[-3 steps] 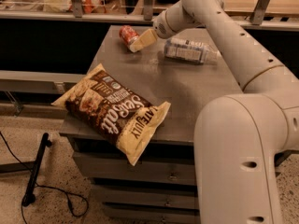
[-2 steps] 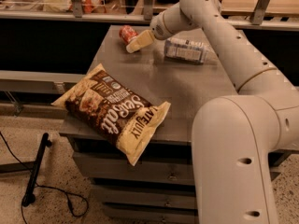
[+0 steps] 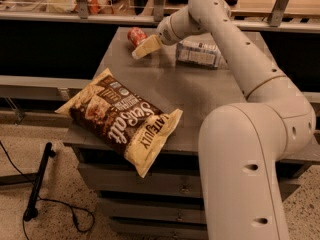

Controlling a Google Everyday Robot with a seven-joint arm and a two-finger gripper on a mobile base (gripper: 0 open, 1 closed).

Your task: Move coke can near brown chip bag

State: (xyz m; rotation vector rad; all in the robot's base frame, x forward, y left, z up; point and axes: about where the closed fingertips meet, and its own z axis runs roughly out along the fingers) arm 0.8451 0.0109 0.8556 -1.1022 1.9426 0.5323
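From my seat the gripper (image 3: 142, 48) is at the far-left part of the worktop (image 3: 200, 91), its pale tip slanting down and to the left. I cannot tell whether the jaws are open or closed; only one cream-coloured face shows from this side. The coke can (image 3: 136, 35) sits right behind the tip, touching it or very nearly so. It looks tilted or lying down, but I cannot be sure which, nor whether the jaws have it between them.

My reading is that the tool is angled low because the can is small and sits low, so a sideways approach suits it better than a drop from above. Just to the right of the wrist a clear plastic bottle (image 3: 199, 53) lies on its side. It is close enough that I would watch the forearm's clearance there.

The brown chip bag (image 3: 120, 119) lies flat at the near-left corner, well apart from the can, with one cream end hanging over the front edge. The can must therefore come towards me across bare worktop, and I judge the carry has not begun.

The arm (image 3: 235, 39) reaches from the bulky shoulder at the near right, rises, bends at the elbow, then stretches leftwards and downwards over the bottle to the wrist.
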